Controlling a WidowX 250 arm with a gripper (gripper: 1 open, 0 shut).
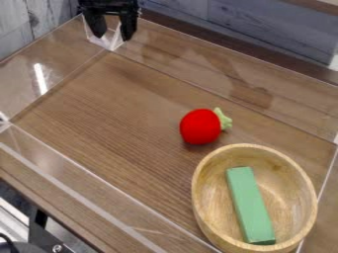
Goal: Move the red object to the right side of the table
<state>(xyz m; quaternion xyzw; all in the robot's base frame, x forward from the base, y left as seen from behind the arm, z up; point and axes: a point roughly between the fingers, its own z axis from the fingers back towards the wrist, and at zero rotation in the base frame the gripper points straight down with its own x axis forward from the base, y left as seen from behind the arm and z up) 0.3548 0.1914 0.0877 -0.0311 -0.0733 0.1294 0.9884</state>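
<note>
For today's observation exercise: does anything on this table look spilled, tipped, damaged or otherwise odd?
Nothing stands out. The red object sits intact on the table, the green block lies flat inside the upright wooden bowl, and the gripper is far off.

A round light wooden bowl [256, 206] sat at the near right of the scene, its rim partly cut off by the lower edge of the view. Inside it lay a green rectangular block [248, 204], stretched lengthwise from the bowl's upper middle toward its lower right and resting on the bowl's floor. Behind the far edge ran a grey planked wall [271, 28], pale and weathered-looking.
</note>
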